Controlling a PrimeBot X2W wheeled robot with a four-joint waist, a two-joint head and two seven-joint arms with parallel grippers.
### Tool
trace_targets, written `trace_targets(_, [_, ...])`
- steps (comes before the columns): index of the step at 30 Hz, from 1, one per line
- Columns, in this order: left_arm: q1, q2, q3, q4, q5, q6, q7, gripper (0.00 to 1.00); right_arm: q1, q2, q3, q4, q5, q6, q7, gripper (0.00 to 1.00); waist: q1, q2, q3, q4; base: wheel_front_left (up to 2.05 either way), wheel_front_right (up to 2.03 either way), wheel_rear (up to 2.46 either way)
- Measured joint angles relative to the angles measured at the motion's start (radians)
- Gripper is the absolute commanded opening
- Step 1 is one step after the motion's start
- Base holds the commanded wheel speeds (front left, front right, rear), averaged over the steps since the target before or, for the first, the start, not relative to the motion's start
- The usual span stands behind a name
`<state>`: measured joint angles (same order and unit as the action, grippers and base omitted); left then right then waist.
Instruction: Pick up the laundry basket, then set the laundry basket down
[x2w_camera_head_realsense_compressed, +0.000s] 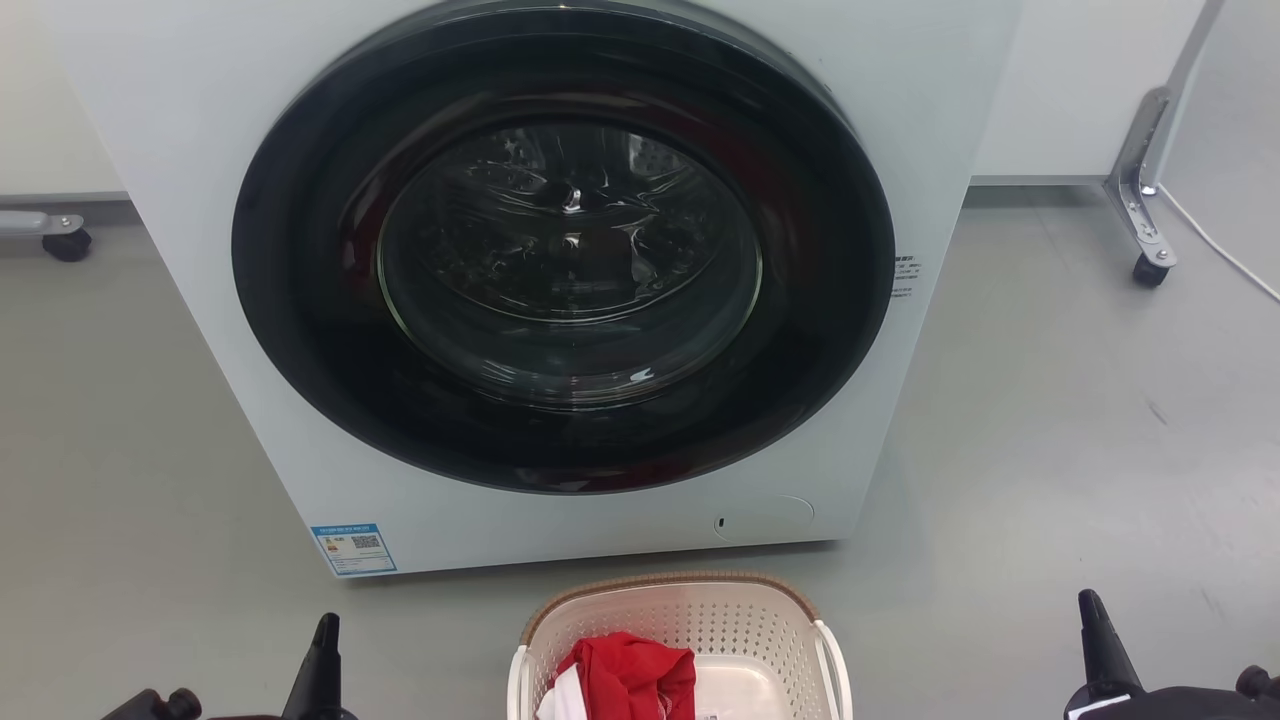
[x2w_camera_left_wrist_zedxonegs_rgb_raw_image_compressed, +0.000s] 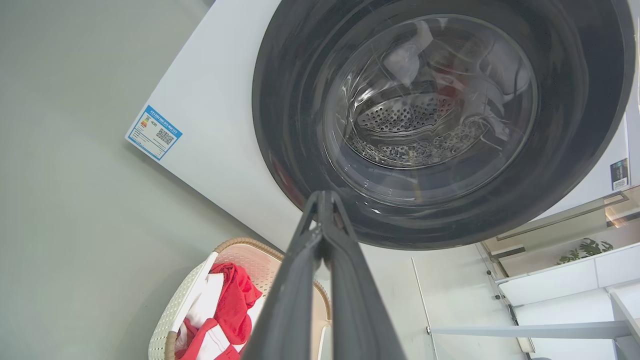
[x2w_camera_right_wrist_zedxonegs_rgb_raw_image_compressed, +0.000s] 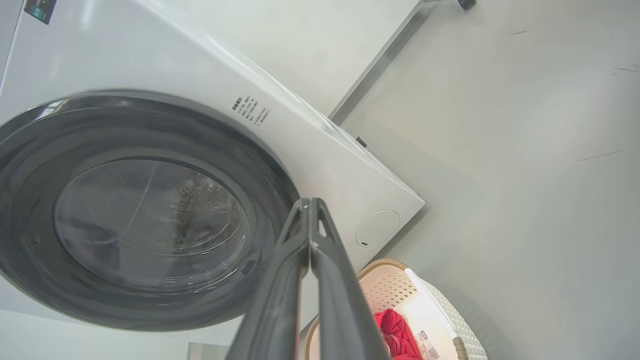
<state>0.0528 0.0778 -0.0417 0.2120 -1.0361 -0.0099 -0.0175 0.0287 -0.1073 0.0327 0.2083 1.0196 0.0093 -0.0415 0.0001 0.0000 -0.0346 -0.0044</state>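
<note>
Before washer (x2w_camera_head_realsense_compressed: 200, 150), laundry basket (x2w_camera_head_realsense_compressed: 700, 615), red cloth (x2w_camera_head_realsense_compressed: 630, 675) inside

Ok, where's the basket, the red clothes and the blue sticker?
laundry basket (x2w_camera_head_realsense_compressed: 720, 620), head view, on its holey back wall.
red clothes (x2w_camera_head_realsense_compressed: 630, 670), head view, on the bunched-up top.
blue sticker (x2w_camera_head_realsense_compressed: 353, 548), head view, on its middle.

Bright, even, diffuse light throughout; no hard shadows. Soft shadow on floor (x2w_camera_head_realsense_compressed: 150, 480) along base of washer (x2w_camera_head_realsense_compressed: 180, 150). White glints on door glass (x2w_camera_head_realsense_compressed: 570, 260); drum behind dim. Head view sharp. Wrist views wide-angle, tilted, straight edges bowed near borders. Pincer fingers (x2w_camera_left_wrist_zedxonegs_rgb_raw_image_compressed: 295, 300) close to lens, slightly soft.
</note>
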Motion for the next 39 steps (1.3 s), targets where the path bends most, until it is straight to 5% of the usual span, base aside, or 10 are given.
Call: trace_targets(39, [-0.116, -0.029, 0.121, 0.072, -0.501, -0.101, 0.117, 0.0, -0.104, 0.057, -0.149, 0.08, 0.518, 0.098, 0.139, 0.0, 0.0, 0.0001, 0.033, 0.004, 0.0, 0.0, 0.0])
